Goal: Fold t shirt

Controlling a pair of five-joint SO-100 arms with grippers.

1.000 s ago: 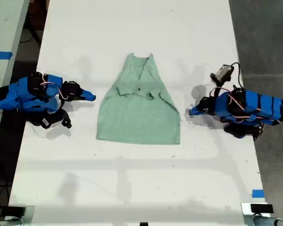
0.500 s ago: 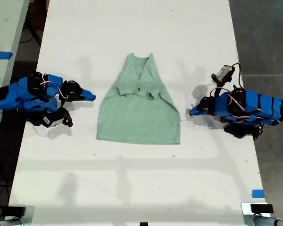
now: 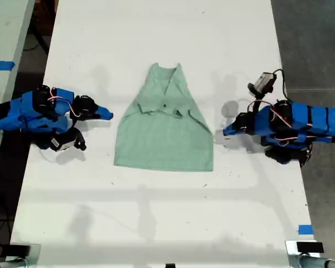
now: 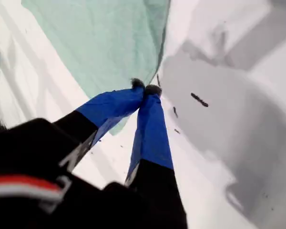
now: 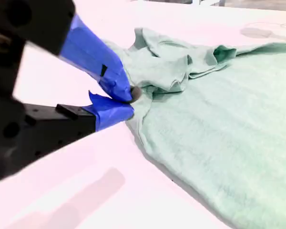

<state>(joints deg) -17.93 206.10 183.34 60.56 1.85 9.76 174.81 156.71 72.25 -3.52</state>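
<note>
The pale mint-green t shirt (image 3: 164, 125) lies flat mid-table, V neck toward the exterior view's top, with both sleeves folded in across the chest (image 5: 181, 67). My first gripper (image 3: 225, 133) is on the arm at the exterior view's right. It is shut on nothing, its tips (image 4: 145, 89) just beside the t shirt's (image 4: 105, 43) side edge. My second gripper (image 3: 108, 116), on the arm at the exterior view's left, is shut and holds nothing. Its blue fingers (image 5: 117, 76) sit close to the t shirt's (image 5: 219, 129) other side edge, near a folded sleeve.
The white table (image 3: 156, 212) extends well past the shirt on all sides. Small dark specks (image 4: 199, 99) dot it near my first gripper. Blue tape (image 3: 305, 229) marks the table's edge at the exterior view's lower right. Dark floor lies beyond both long edges.
The arm at the exterior view's right has shifted slightly toward that view's top. The other arm and the shirt have barely moved.
</note>
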